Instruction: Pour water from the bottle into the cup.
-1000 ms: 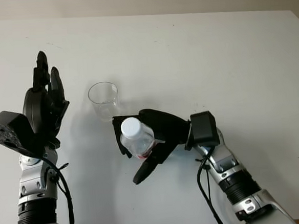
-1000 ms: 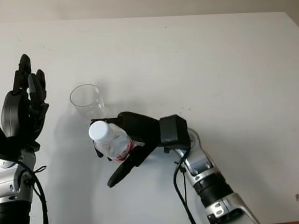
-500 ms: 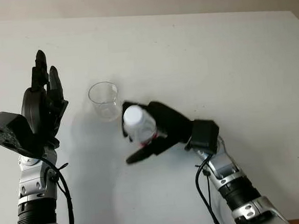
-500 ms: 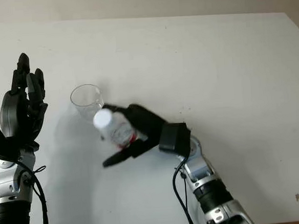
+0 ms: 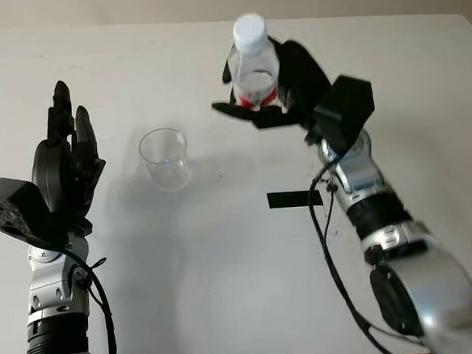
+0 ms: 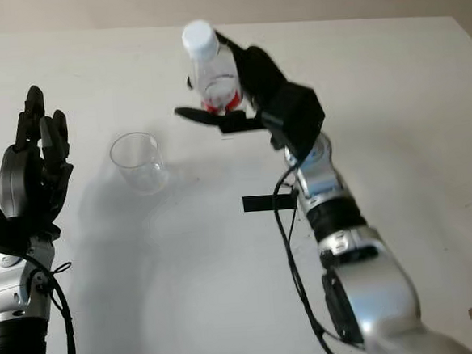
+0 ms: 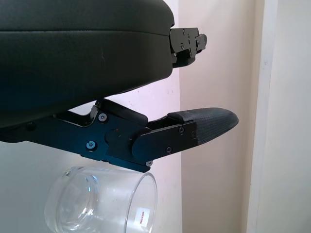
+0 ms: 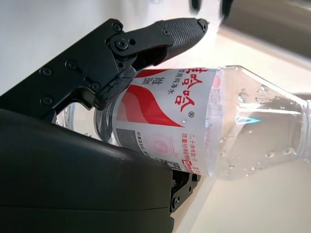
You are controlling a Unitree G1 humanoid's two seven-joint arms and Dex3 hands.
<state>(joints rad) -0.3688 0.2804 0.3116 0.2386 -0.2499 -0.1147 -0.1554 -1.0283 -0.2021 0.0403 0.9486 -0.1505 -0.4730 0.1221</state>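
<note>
Left eye view: right hand point(image 5: 282, 85) clasping bottle point(image 5: 254, 66), upright, cap on, raised beyond and right of cup point(image 5: 165, 158); left hand point(image 5: 65, 169) open, nearer cup.

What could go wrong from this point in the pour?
The bottle, gripped by the right hand, still wears its white cap, so tipping it would likely pour nothing. It is raised well right of the cup, which nothing steadies; the open left hand stands beside it.
</note>
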